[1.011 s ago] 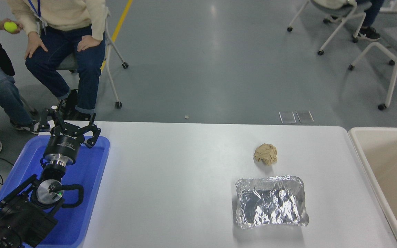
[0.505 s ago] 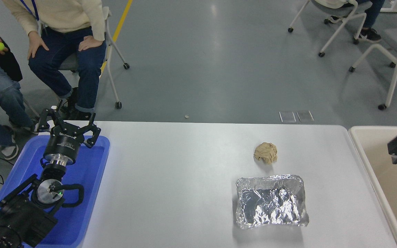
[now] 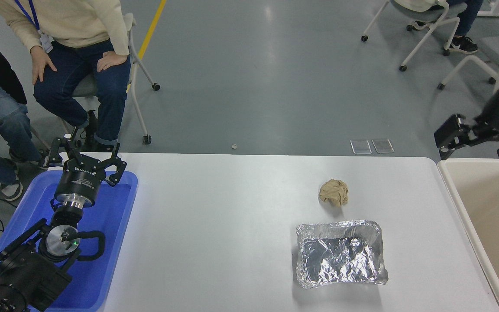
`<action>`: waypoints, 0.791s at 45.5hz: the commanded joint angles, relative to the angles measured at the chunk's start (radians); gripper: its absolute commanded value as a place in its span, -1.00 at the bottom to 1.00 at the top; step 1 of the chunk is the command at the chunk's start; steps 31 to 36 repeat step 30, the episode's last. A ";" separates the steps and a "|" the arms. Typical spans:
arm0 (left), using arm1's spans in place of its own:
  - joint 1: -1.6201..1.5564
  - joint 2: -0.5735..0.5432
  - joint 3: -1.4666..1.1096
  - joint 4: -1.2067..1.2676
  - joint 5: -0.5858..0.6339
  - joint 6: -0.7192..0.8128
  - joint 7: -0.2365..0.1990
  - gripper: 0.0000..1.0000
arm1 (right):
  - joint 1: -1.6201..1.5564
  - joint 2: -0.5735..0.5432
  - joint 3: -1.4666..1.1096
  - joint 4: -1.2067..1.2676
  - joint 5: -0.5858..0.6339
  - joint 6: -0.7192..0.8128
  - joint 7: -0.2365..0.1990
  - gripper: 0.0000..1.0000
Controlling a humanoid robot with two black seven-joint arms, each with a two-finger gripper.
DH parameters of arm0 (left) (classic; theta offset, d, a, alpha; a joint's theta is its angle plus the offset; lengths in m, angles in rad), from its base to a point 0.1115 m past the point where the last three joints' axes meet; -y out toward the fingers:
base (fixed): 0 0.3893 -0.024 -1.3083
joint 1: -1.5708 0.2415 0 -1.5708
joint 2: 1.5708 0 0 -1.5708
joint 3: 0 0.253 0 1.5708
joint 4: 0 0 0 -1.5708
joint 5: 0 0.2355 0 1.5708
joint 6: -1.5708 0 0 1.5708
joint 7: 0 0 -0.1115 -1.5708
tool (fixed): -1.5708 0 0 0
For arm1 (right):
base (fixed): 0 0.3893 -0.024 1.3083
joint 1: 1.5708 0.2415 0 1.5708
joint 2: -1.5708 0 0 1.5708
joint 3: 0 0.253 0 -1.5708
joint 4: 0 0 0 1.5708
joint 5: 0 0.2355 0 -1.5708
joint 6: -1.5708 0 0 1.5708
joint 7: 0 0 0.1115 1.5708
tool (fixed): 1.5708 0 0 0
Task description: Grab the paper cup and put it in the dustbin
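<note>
Faintly, unreadable white lettering on left hand

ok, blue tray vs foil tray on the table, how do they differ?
The blue tray is smooth plastic at the table's left edge, with the left gripper parked over it. The foil tray is crinkled silver, smaller, and sits right of centre, with a crumpled tan paper ball just beyond it. Both are shallow, rectangular, and look empty.

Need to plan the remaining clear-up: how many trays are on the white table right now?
2. A blue plastic tray sits at the table's left end under the parked left arm, and a crinkled silver foil tray sits right of centre, just nearer the camera than a crumpled tan paper ball.
</note>
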 commanded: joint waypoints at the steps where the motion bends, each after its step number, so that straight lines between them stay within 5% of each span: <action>1: -0.001 0.000 0.000 0.000 0.000 0.000 0.000 1.00 | 0.028 0.082 0.028 0.045 0.012 0.004 0.000 1.00; 36: -0.001 0.000 0.000 0.000 0.000 0.000 0.000 1.00 | 0.031 0.083 0.064 0.040 0.014 0.004 0.000 1.00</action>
